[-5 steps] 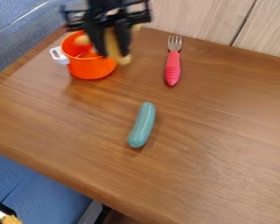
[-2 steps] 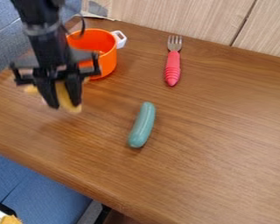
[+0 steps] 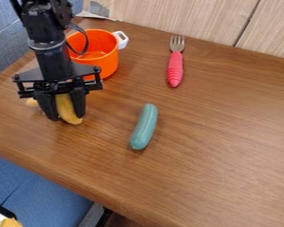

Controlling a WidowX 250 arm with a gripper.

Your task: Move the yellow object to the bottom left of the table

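From here I see the black fingers (image 3: 67, 116) gripping the yellow object (image 3: 66, 108) at the desk's (image 3: 198, 155) left side, nearer than the orange pot (image 3: 108, 60).

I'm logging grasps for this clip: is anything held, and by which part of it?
Yes, the yellow object, gripped around its middle, both ends sticking out past the jaws.
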